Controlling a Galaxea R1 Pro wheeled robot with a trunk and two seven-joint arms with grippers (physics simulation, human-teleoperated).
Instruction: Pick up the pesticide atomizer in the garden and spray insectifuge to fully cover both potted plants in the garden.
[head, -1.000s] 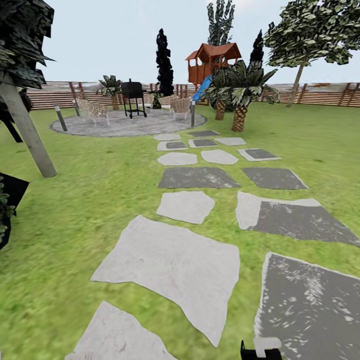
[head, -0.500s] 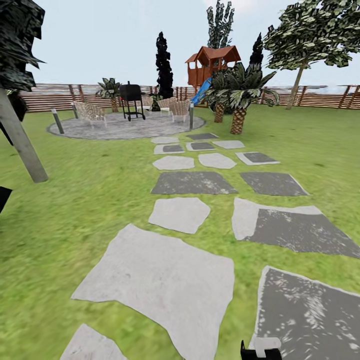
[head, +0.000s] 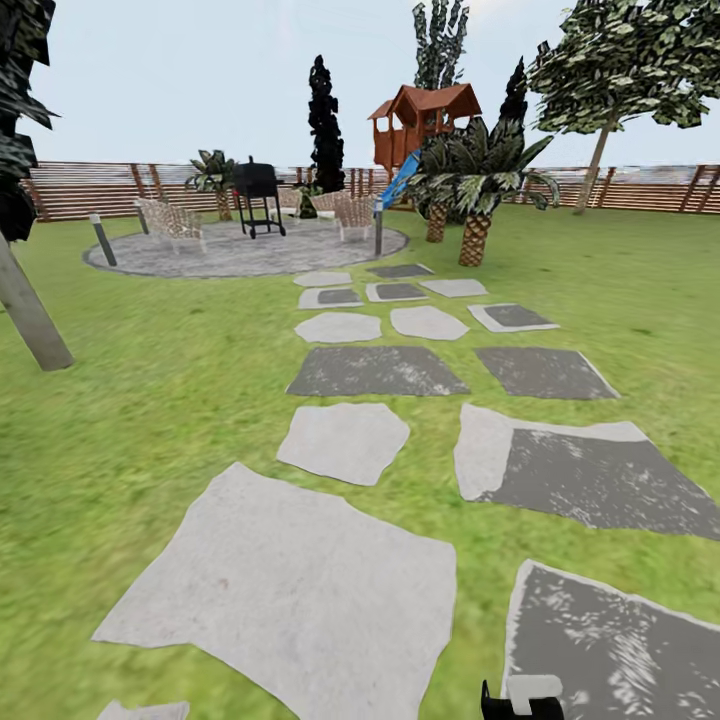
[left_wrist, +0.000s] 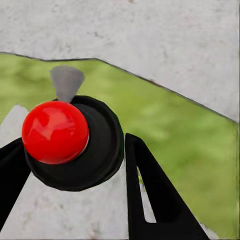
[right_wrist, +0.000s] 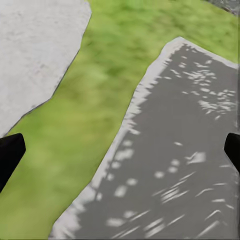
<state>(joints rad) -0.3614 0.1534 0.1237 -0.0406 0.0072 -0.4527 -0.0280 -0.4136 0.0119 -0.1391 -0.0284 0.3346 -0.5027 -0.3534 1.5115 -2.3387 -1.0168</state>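
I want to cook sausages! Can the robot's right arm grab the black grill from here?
Probably not. The black grill stands far off on the round paving, with lawn and stepping stones between. The right gripper hangs open over ground nearby.

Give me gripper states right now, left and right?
Left gripper: shut on the atomizer, red ball top between the black fingers.
Right gripper: open, empty, fingertips wide apart over grass and a stepping stone.

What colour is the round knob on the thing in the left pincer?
Glossy red round knob, sitting on a black round cap. Best seen in the left wrist view.
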